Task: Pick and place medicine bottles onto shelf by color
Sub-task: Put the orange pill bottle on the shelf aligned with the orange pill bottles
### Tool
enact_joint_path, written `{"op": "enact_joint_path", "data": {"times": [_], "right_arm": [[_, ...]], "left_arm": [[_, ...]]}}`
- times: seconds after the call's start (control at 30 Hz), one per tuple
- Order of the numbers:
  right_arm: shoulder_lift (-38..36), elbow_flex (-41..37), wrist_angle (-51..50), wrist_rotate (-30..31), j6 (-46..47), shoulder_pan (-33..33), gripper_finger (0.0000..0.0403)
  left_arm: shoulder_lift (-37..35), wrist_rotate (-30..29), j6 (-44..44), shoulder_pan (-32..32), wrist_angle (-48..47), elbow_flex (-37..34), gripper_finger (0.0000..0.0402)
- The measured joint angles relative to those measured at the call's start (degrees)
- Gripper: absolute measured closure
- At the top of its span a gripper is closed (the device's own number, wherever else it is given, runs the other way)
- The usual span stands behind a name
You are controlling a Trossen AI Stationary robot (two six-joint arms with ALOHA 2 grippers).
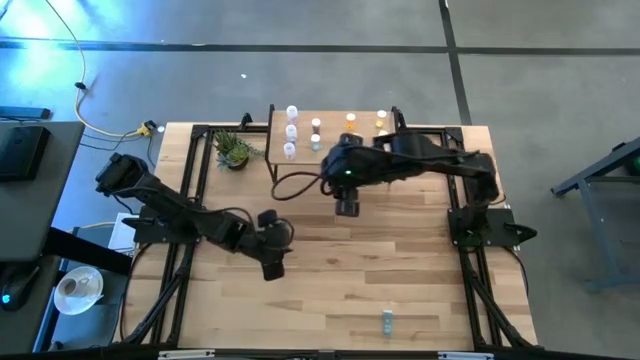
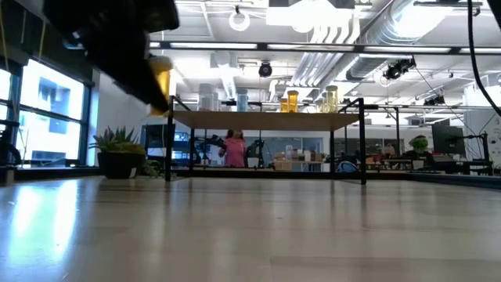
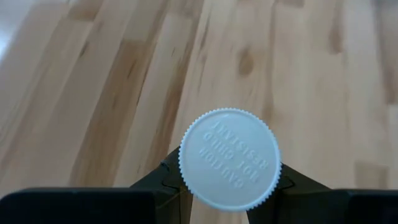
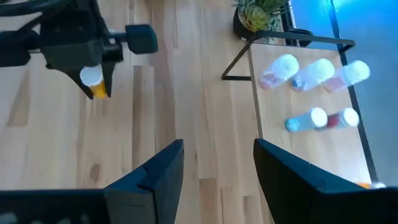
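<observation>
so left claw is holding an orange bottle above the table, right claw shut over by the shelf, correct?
One thing off: the right claw is open and empty, as the right wrist view shows. The rest stands: the left claw is shut on an orange bottle with a white cap above the table, and the right one is beside the shelf.

The only lettering I can make out is on the white ribbed cap (image 3: 229,159) of the bottle in my left wrist view. It is embossed in raised characters and shows upside down from here. I read it as "CAUTION" on one line and "NOT CHILD RESISTANT" beneath, though the relief is faint and I cannot vouch for every letter. On the bottles (image 4: 314,74) on the shelf (image 4: 292,149) in my right wrist view I can read no labels, and nothing is legible in the high or low views.
</observation>
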Motion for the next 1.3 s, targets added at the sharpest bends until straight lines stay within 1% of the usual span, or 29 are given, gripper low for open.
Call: {"op": "enact_joint_path", "data": {"times": [0.1,0.27,0.37,0.47,0.57,0.67,0.73,0.83,1.0,1.07,1.3], "right_arm": [[-1.91,-0.06,-2.62,1.88,1.92,1.09,0.0217],[-3.24,-0.06,-8.72,8.62,5.45,3.54,0.0217],[-3.25,-0.16,-11.79,10.42,7.53,5.13,0.0217],[-3.89,-3.14,-10.82,11.61,7.36,6.50,0.0217],[-5.00,-9.43,-10.05,13.36,8.94,7.19,0.0217],[-7.15,-18.26,-8.99,15.14,12.16,7.17,0.0217],[-8.81,-24.87,-6.30,15.32,13.97,7.13,0.0217],[-11.57,-33.85,-0.52,14.46,15.98,7.19,0.0217],[-16.44,-46.48,10.16,9.75,17.81,7.32,0.0217],[-18.72,-51.03,14.77,8.85,18.23,7.41,0.0217],[-25.46,-64.52,28.39,8.66,22.24,7.41,0.0217]], "left_arm": [[0.00,2.63,3.44,1.85,4.21,0.00,0.0310],[0.00,6.87,8.17,4.59,9.42,0.00,0.0310],[0.00,7.57,10.02,5.80,10.69,0.00,0.0310],[0.00,7.57,11.42,6.71,10.89,0.00,0.0310],[0.00,7.59,11.60,7.40,10.85,0.00,0.0310],[0.00,7.57,11.60,7.67,10.58,0.00,0.0310],[0.00,7.60,12.04,7.65,10.48,0.00,0.0310],[0.00,8.31,13.22,7.65,10.48,0.00,0.0310],[0.00,8.80,14.08,7.67,10.48,0.00,0.0310],[0.00,8.78,15.01,7.69,10.48,0.00,0.0310],[0.00,8.78,18.43,7.79,10.48,0.00,0.0310]]}}
